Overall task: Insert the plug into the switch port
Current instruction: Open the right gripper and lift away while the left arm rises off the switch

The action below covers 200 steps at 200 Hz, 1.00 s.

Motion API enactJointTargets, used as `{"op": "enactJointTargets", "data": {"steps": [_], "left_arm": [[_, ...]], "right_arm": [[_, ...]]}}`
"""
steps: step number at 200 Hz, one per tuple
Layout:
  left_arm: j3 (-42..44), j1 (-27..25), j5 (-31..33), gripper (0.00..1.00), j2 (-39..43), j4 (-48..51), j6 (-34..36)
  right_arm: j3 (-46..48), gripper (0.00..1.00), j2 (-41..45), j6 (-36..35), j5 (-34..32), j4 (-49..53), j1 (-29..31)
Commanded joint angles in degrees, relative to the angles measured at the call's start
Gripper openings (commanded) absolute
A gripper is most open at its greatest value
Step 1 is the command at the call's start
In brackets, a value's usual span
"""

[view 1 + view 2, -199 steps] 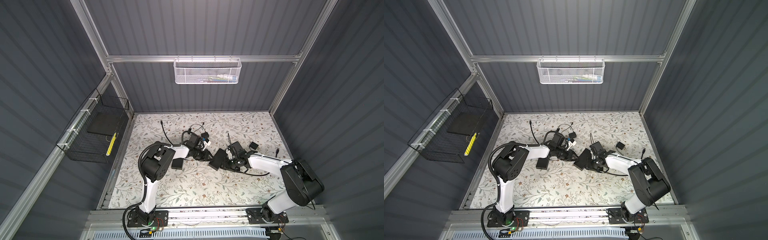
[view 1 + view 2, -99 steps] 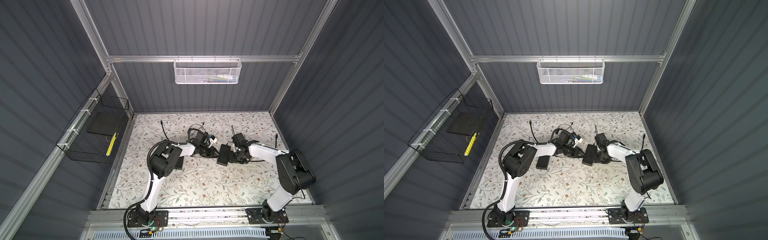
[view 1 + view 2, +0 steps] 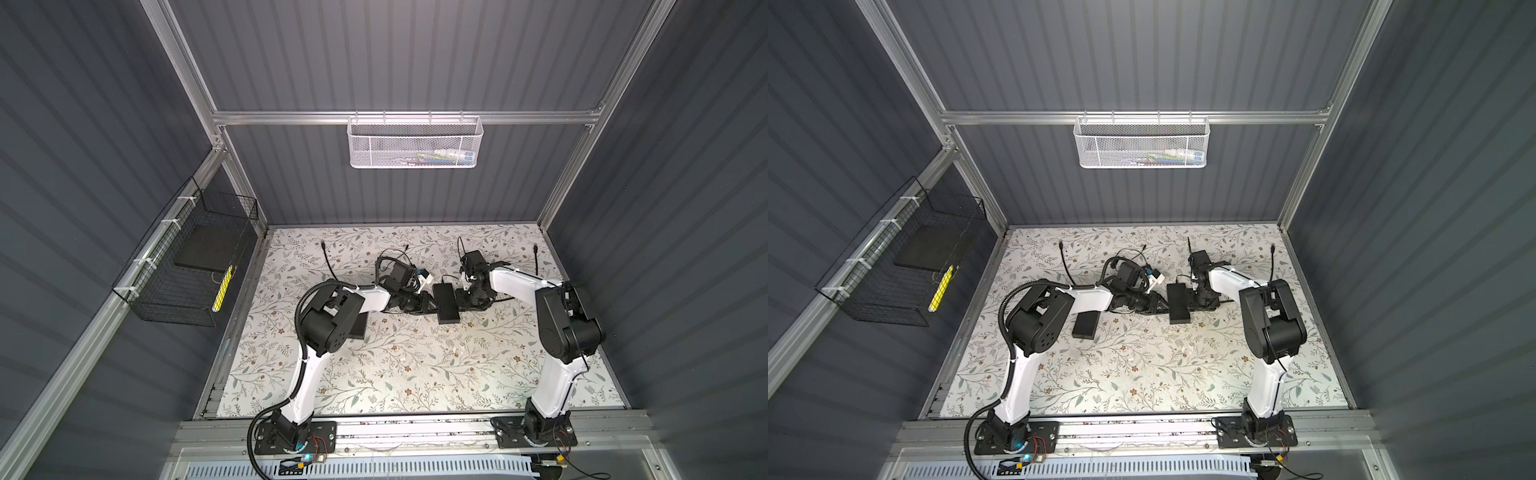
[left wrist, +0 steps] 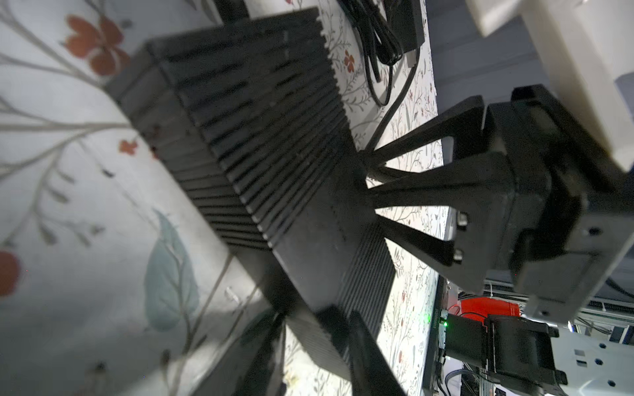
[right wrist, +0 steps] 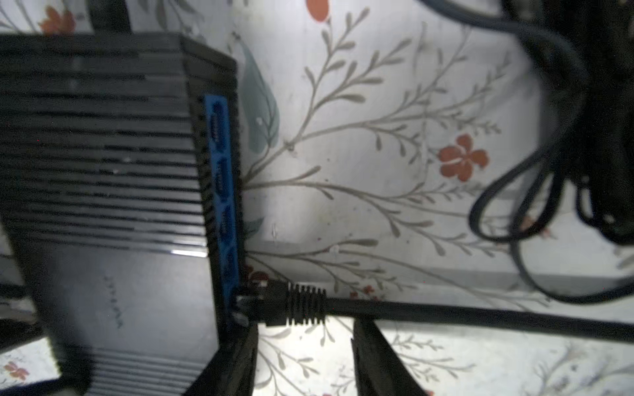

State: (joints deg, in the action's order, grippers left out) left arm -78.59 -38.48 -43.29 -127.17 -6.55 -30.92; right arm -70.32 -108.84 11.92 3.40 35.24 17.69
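The black ribbed switch (image 3: 446, 305) (image 3: 1178, 305) lies mid-table between both arms. In the right wrist view its blue port strip (image 5: 221, 192) faces the black plug (image 5: 288, 303), whose tip sits in the end port; its cable (image 5: 480, 315) trails away. My right gripper (image 5: 305, 329) (image 3: 462, 298) stands open at the port side, with the plug and cable lying across its fingertips (image 5: 372, 356), ungripped. My left gripper (image 4: 312, 329) (image 3: 430, 309) is shut on the opposite edge of the switch (image 4: 274, 137).
A flat black box (image 3: 1086, 326) lies by the left arm. A cable bundle (image 3: 399, 266) sits behind the switch, and loose cable ends (image 3: 328, 262) (image 3: 536, 257) lie at the back. A black wire basket (image 3: 187, 266) hangs on the left wall and a white basket (image 3: 415, 141) on the back wall.
The switch has turned from a slant to lengthwise and shifted slightly right and back. Both grippers moved with it, and the right arm's elbow swung back and left.
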Motion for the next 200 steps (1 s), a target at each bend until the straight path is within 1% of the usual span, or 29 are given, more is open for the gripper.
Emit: {"op": "enactJointTargets", "data": {"steps": [1, 7, 11, 36, 67, 90, 119, 129, 137, 163, 171, 180, 194, 200], "left_arm": [[-1.73, -1.84, -1.63, 0.31, -2.85, -0.33, -0.12], [-1.75, -1.85, -1.64, 0.31, -3.05, 0.22, 0.22], [-4.03, -1.86, -1.54, 0.31, -3.18, 0.55, 0.52], [-8.39, -1.86, -1.49, 0.31, -5.04, 2.85, 1.89], [-13.7, -1.86, -1.75, 0.31, -8.0, 4.25, 2.18], [-14.75, -1.86, -1.77, 0.31, -8.62, 4.18, 2.0], [-13.76, -1.77, -1.02, 0.31, -6.63, 4.07, 2.03], [-13.17, -1.56, -0.49, 0.32, -5.27, 4.48, 2.45], [-12.6, -1.23, 0.09, 0.33, -3.85, 4.91, 2.88], [-10.77, 0.56, 2.47, 0.4, 2.1, 7.16, 4.99], [-10.46, 1.17, 3.67, 0.41, 4.28, 8.57, 6.24], [-10.19, 1.81, 5.32, 0.44, 6.69, 10.15, 7.52], [-9.34, 3.23, 7.38, 0.46, 10.73, 11.25, 8.8], [-8.75, 3.84, 8.58, 0.47, 12.67, 11.52, 9.25]], "right_arm": [[-1.33, 0.47, -0.41, -0.57, 2.91, -1.43, 0.12], [-1.02, 0.47, 0.25, -0.46, 2.53, -1.45, -0.1], [-0.82, 0.47, 0.61, -0.36, 2.26, -1.43, -0.26], [1.06, 0.49, 4.49, 0.08, 0.32, -0.59, -1.08], [5.52, 0.5, 13.29, 1.15, -1.48, 0.22, -1.26], [8.74, 0.51, 19.11, 1.34, -3.49, 1.73, -1.26], [12.33, 0.52, 26.8, 0.8, -7.06, 1.79, -1.61], [12.56, 0.54, 29.53, 0.65, -9.61, 2.09, -1.52], [12.6, 0.55, 31.77, 0.59, -13.21, 2.28, -1.21], [12.33, 0.6, 37.66, -3.36, -27.55, 1.41, 0.71], [11.77, 0.63, 39.17, -4.26, -30.49, 0.77, 0.84], [11.89, 0.7, 40.81, -5.63, -32.45, -1.54, 0.81], [13.48, 0.83, 44.27, -7.98, -31.62, -8.12, 0.64], [14.51, 0.87, 46.93, -7.59, -30.46, -11.53, 0.34]]}}
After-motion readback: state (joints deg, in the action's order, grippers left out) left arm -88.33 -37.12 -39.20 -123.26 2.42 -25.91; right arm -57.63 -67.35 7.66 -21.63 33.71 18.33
